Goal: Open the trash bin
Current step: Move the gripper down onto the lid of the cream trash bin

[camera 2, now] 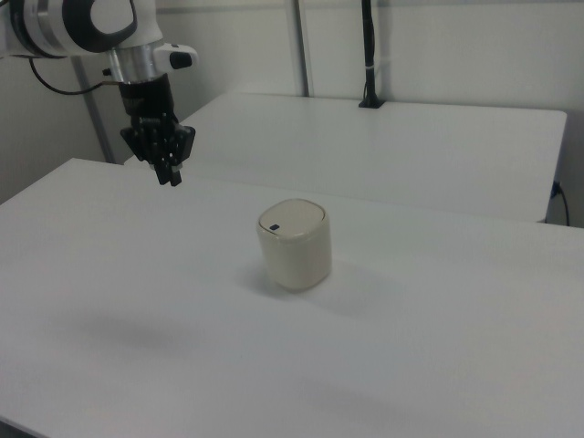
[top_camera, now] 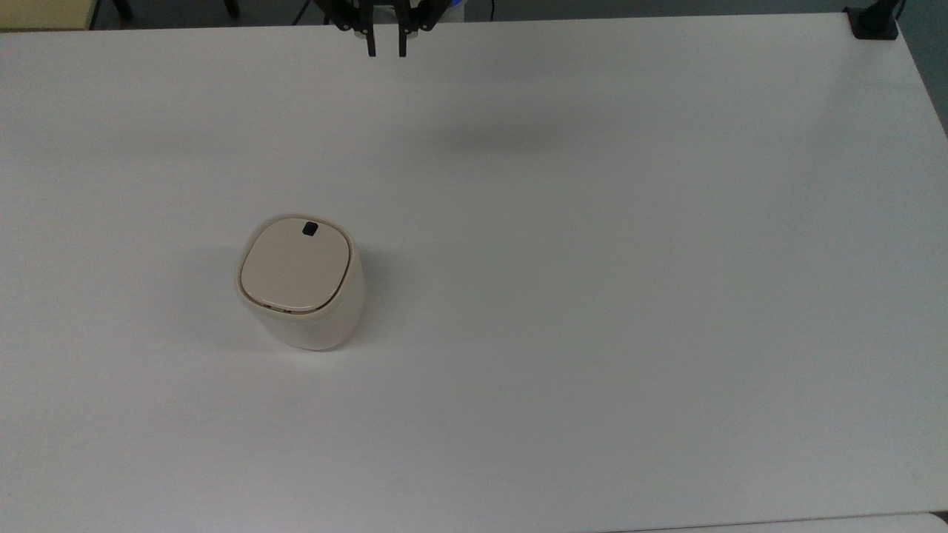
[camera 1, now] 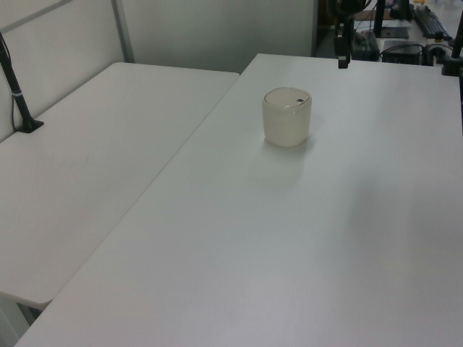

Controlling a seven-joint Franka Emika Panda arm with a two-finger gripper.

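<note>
The trash bin [top_camera: 300, 281] sits lidded; your gripper [top_camera: 386, 50] hangs well beyond it, fingers nearly together.

The trash bin [top_camera: 300, 285] was plain cream-beige, its lid edged with a thin gold line and marked by a small black button [top_camera: 310, 229]. The tabletop [top_camera: 592, 259] was plain white. The gripper [top_camera: 386, 50] was black, under a white and grey arm [camera 2: 87, 26].
</note>
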